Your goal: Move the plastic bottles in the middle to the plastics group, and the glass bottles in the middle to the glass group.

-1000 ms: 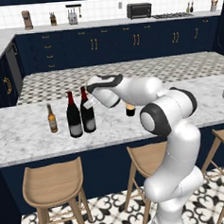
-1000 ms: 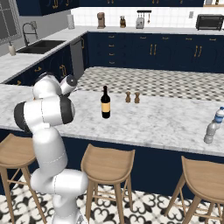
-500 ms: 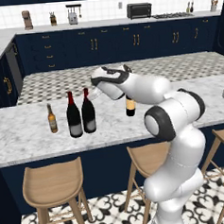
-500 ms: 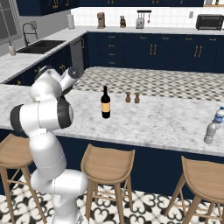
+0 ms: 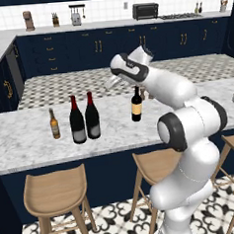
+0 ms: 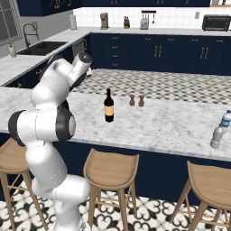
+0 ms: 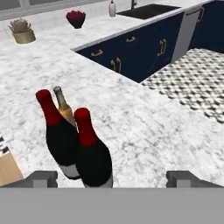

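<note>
I have the gripper (image 7: 111, 179) hanging over the marble counter (image 5: 26, 140) with nothing between its two blunt grey fingertips (image 7: 41, 178), which stand wide apart at the bottom of the hand view. Just ahead of them, toward the left fingertip, stand two red-topped wine bottles (image 7: 89, 157), touching side by side: dark glossy glass, rounded shoulders, matte red foil on the necks, a grey label low on each. Behind that pair, farther from the tool, is one slim amber beer bottle (image 7: 64, 109) with a long narrow neck. From the left base view I count the same three together, with the beer bottle (image 5: 54, 124) a little apart from the pair (image 5: 84, 120). One more wine bottle (image 5: 136, 104), shorter, black-capped with a cream-yellow label, stands alone on the counter, behind the tool and below the forearm; the right base view shows it (image 6: 108, 106) beside two small brown shakers (image 6: 136, 100). Far off at the counter's other end I see one clear water bottle (image 6: 224, 120) with a blue cap and one pale translucent bottle (image 6: 216, 136) just beside it. The counter is white stone veined in grey; three wooden stools (image 6: 110, 168) sit under its edge.
</note>
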